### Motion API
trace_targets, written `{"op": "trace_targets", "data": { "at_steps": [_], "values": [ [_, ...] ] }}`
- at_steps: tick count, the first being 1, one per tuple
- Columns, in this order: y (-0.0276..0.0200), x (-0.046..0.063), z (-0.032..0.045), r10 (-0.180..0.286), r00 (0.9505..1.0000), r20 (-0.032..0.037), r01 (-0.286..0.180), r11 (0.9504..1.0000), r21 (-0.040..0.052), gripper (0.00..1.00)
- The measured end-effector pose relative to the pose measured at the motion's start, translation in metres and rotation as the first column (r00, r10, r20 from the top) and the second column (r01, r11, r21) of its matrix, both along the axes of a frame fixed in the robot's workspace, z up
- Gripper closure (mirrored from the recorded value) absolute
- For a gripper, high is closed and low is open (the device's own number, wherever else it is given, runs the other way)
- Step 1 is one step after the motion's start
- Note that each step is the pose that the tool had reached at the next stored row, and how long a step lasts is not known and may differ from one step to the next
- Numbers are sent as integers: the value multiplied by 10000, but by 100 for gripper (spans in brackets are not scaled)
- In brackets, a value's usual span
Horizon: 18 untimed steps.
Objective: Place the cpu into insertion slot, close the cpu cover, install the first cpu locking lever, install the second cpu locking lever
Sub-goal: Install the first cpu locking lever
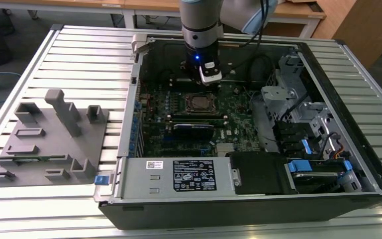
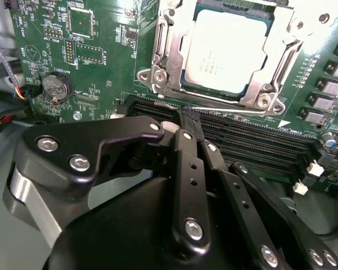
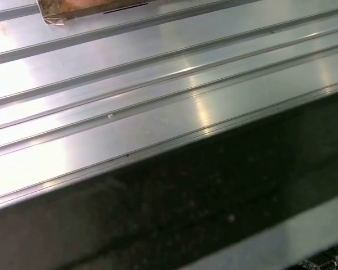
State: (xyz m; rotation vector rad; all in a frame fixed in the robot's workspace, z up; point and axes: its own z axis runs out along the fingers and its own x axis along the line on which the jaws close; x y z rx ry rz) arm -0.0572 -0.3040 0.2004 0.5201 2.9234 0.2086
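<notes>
Gripper low over the board, cpu seated in its slot

In the second wrist view the gripper has its fingertips drawn together with nothing between them, probably because such a narrow tip can press on small parts. It hangs over the memory slots, just beside the near edge of the socket frame. Behind it the cpu lies flat in the insertion slot, and the cover seems to lie down over its rim, I think to keep the chip in place. Around this is the green board. In the exterior view the case lies on its side on the worktop, so the board faces up to the arm.
</notes>
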Motion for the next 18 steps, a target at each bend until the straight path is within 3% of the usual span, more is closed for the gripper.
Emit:
{"op": "trace_targets", "data": {
  "at_steps": [3,6,11,18],
  "values": [
    [-34,-9,-2,10,10000,56,-11,10000,9,89],
    [-66,-9,-4,53,10000,66,-53,10000,9,89],
    [-69,-10,-3,94,9999,67,-94,10000,29,89],
    [-68,-9,-4,108,9999,134,-111,9996,241,89]
  ]
}}
